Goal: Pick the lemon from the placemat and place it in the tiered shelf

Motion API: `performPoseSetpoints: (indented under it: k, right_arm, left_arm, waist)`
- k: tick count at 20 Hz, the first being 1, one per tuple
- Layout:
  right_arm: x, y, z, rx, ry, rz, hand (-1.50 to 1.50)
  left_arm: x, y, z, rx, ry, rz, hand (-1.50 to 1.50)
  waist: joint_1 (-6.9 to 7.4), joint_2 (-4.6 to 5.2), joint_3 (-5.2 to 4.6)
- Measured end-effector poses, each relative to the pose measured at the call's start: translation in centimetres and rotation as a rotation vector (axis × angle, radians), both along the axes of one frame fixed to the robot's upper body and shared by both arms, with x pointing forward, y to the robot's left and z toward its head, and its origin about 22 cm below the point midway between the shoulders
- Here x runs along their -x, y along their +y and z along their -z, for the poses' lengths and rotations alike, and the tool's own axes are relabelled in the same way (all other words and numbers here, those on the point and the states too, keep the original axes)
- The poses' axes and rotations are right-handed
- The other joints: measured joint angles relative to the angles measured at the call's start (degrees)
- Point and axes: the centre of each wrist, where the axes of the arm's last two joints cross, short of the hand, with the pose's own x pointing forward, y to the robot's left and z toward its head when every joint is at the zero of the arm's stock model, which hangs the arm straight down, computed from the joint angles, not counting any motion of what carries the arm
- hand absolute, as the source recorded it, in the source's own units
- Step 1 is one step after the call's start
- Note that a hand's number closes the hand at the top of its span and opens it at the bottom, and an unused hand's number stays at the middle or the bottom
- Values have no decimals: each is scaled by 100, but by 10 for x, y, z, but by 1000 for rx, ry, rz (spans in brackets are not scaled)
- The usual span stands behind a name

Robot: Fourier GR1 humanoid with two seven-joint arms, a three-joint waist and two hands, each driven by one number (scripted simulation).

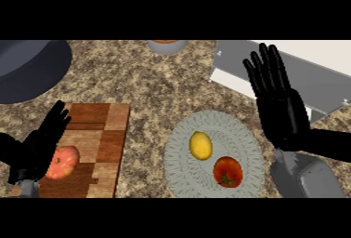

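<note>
Right hand [281, 111] open; lemon [200, 145] lies lengthwise pointing away

My right hand [280, 104] is plain black all over, with long slim fingers and a broad palm; my left hand [37, 144] matches it. Behind the wrists I see smooth grey shells: a rounded right forearm [308, 179] and a sliver of left forearm [26, 187].

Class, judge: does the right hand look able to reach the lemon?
Probably yes: the right hand hangs open beside the placemat, nothing between it and the lemon; the tomato lies aside.
</note>
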Motion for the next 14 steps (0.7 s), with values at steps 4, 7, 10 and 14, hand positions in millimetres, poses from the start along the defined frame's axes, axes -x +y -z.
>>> performPoseSetpoints:
  k: [4,7,10,14]
  right_arm:
    - [-7,14,1,110,38,-64,150]
    - [-20,21,7,270,104,-44,-150]
    - [-33,29,25,236,228,22,-150]
    - [-31,18,27,198,221,-50,-150]
  left_arm:
    - [-6,-7,-17,-30,-99,-23,0]
    - [-16,-15,-28,-44,-183,-40,0]
    - [-18,-25,-28,-37,-216,-48,0]
    - [-17,-28,-33,-32,-232,-56,0]
  waist:
    - [42,75,-12]
    - [66,104,-34]
    - [76,129,-25]
    - [35,122,-20]
